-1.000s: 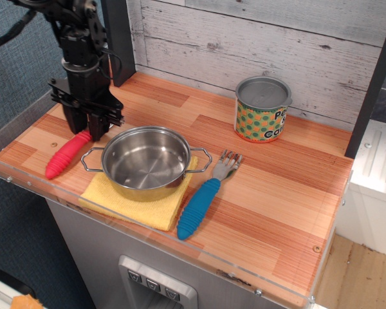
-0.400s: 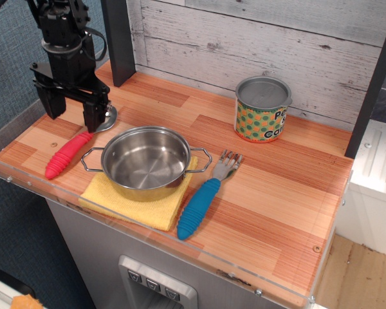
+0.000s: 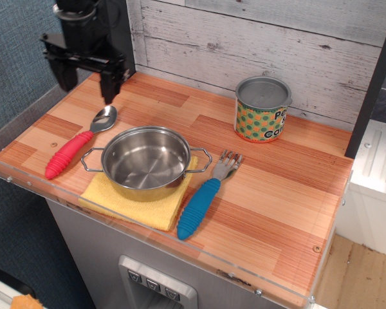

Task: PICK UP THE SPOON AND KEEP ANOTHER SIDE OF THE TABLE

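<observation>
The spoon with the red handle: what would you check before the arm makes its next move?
1. Spoon lying flat on the table, fully visible: ok.
2. Gripper open, holding nothing: ok.
3. Gripper lined up over the spoon: not ok, it hangs above and behind the bowl end.
4. Pot close beside the spoon; touching or not: cannot tell.
5. Bare table on the far right for set-down: ok.

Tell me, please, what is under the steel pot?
A folded yellow cloth lies under the steel pot, showing at its front and right edges. The pot covers the cloth's middle, so anything else beneath cannot be seen.
</observation>
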Motion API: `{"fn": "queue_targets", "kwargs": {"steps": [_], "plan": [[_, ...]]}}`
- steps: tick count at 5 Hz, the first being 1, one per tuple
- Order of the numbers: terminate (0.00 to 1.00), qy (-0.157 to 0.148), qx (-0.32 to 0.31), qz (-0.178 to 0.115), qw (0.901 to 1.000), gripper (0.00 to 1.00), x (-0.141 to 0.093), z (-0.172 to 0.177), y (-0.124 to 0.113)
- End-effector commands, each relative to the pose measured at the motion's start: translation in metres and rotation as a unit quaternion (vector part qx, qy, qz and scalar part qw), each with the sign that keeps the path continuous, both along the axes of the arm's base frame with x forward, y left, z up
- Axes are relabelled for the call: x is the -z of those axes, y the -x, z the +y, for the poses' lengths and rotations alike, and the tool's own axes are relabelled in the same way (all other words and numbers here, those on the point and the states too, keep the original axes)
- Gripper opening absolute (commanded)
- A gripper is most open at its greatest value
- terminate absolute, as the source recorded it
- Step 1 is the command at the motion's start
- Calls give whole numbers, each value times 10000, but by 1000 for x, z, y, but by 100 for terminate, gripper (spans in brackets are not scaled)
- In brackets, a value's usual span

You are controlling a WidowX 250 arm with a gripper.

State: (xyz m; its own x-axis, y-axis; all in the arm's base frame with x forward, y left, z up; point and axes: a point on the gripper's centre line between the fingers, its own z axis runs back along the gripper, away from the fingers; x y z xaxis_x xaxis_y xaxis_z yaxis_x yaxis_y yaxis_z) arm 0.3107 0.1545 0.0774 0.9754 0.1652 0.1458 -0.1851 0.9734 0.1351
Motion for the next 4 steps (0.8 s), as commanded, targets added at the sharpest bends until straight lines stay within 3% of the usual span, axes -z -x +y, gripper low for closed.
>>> {"fn": "queue_targets", "kwargs": {"steps": [1,3,4], "plan": [[0,107,-14,-609,9981,100,-32,-30,-20],[0,54,168,-771,9969,100,-34,-40,-28],[100,54,168,-771,9969,100,-34,-40,-28]]}}
